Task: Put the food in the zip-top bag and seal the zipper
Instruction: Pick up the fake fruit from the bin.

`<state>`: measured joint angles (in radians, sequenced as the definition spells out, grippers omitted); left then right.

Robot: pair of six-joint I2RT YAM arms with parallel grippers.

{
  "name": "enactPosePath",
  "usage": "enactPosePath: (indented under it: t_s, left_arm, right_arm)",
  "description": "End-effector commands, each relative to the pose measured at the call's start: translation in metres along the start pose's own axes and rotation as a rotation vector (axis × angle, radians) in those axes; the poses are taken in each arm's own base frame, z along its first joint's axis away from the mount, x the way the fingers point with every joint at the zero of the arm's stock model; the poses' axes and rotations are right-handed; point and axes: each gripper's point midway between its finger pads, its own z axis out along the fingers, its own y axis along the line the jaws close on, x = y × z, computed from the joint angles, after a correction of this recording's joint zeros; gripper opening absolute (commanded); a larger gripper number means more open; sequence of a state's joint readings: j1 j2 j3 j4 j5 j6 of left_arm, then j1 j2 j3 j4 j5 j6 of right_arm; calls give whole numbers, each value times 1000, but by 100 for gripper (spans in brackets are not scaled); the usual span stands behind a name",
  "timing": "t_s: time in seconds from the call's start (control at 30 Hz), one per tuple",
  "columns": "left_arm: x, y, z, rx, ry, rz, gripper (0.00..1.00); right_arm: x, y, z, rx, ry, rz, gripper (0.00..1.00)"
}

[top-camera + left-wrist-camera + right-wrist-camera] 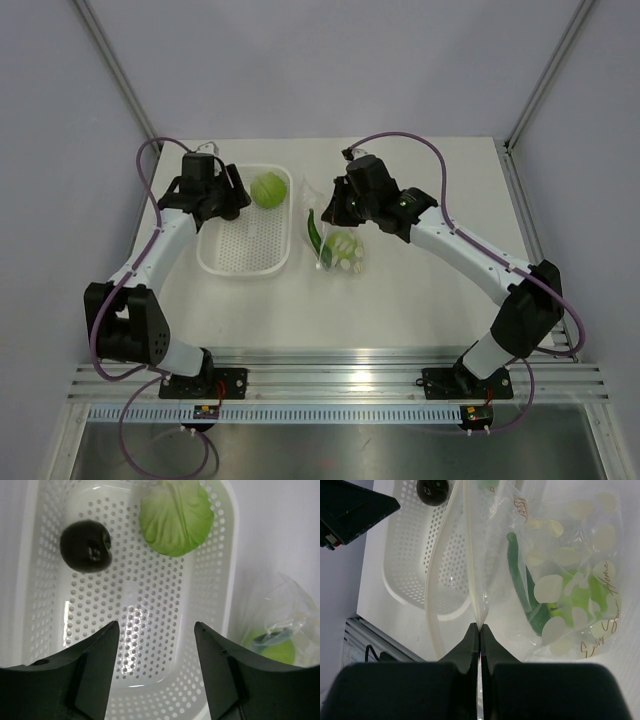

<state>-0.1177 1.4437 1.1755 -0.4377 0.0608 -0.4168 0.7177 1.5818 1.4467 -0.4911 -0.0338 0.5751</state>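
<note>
The clear dotted zip-top bag (pixel 343 252) lies right of the white perforated tray (pixel 245 262). In the right wrist view the bag (pixel 580 545) holds a green chili pepper (pixel 519 582) and a lime-green round fruit (pixel 576 597). My right gripper (pixel 480 626) is shut on the zipper strip (pixel 470 565) at the bag's mouth; in the top view it (pixel 327 212) is at the bag's far end. My left gripper (pixel 156 630) is open and empty above the tray (pixel 220 555), which holds a small dark piece (pixel 86 545) and a leafy green ball (pixel 176 517).
The tray's rim (pixel 400 587) lies close left of the bag's mouth. The left gripper's body (pixel 350 510) shows beyond the tray in the right wrist view. Grey walls enclose the white table (pixel 420 310). A metal rail (pixel 340 375) runs along the near edge.
</note>
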Motion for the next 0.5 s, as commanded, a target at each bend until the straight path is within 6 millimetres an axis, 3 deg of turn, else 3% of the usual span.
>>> enactPosePath:
  t_s: [0.0,0.03,0.17,0.37,0.47]
  left_arm:
    - [-30,14,8,-125,-69,5,69]
    - [-27,27,20,-196,-56,2,70]
    - [-27,43,44,-292,-36,-11,75]
    - [-17,57,80,-363,17,-13,88]
    - [-11,60,86,-365,27,-16,94]
  right_arm:
    - [-13,27,0,-76,-25,-10,0]
    - [-13,30,0,-82,-27,-13,0]
    - [-9,30,2,-78,-18,-18,0]
    - [-9,28,3,-67,-15,-23,0]
    - [-8,26,4,-60,-15,-28,0]
